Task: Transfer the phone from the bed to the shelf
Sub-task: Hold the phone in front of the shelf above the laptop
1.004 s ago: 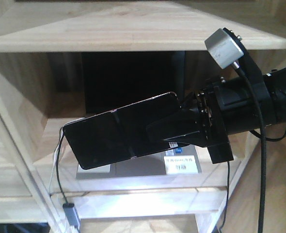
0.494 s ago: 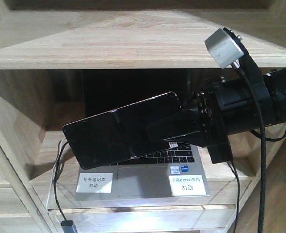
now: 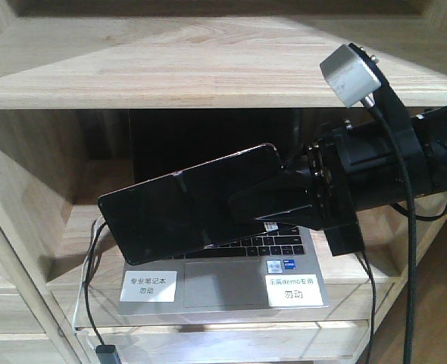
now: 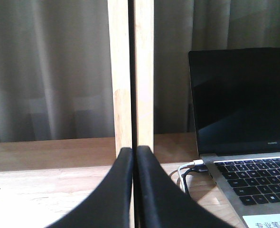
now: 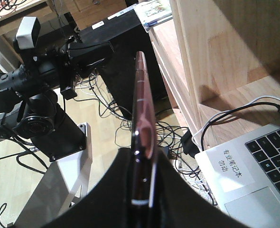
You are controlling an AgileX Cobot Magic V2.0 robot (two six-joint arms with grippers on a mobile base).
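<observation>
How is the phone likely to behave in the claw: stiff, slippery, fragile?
Probably stiff: the phone juts sideways from the right claw without sagging. Its glossy face looks slippery, so it may slip in a loose grip. Thin and glass-like, it is likely fragile if dropped.

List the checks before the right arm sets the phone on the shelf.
1. Grip: right gripper shut on one end of the phone: ok.
2. Phone flat for set-down: not ok. It is in the air, face toward the front camera, free end lower.
3. Landing spot: the shelf top board looks bare in the front view: ok.
4. Gap between phone and laptop: cannot tell, depth unclear.
5. Left gripper shut and holding nothing: ok.
</observation>
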